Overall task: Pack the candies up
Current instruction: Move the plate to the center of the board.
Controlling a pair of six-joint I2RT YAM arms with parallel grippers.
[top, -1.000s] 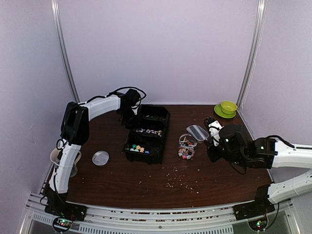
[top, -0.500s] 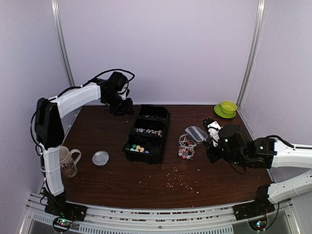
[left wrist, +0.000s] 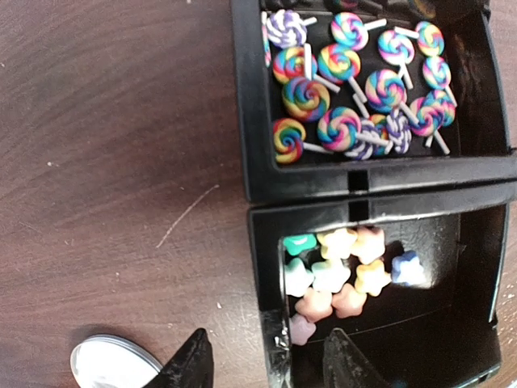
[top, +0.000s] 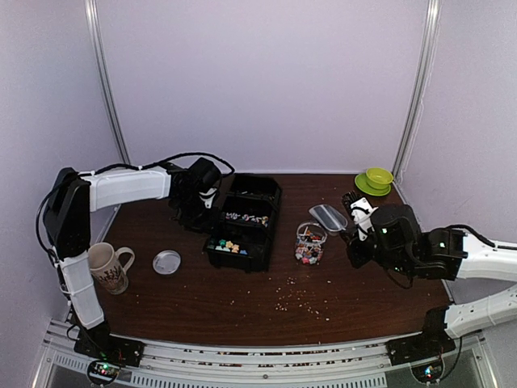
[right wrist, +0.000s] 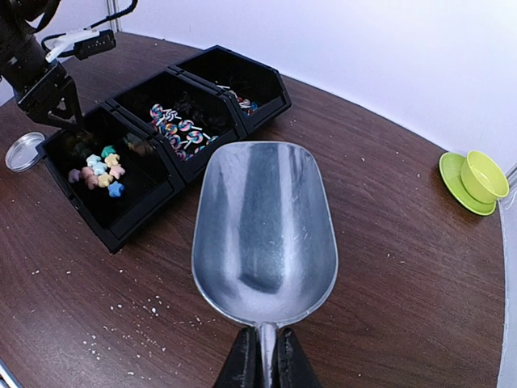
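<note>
Just ahead of left end effector (left wrist: 271,361), jaws parted, candies (left wrist: 339,275) lie in bin (left wrist: 246,121); right end effector (right wrist: 260,365) clamps scoop (right wrist: 262,234).

The table (left wrist: 121,162) is dark wood grain, smooth with a low sheen and marked by fine pale scratches. The bins (left wrist: 252,121) are black plastic, glossy enough on their walls to catch the light. The scoop (right wrist: 262,234) is bare silver metal with a soft brushed finish and blurred reflections. The lollipops (left wrist: 305,99) look smooth and glossy, while the star-shaped candies (left wrist: 331,275) look matt, almost chalky. The lid (left wrist: 109,364) is shiny and silvery. The green cup (right wrist: 482,174) is smooth and glossy.
</note>
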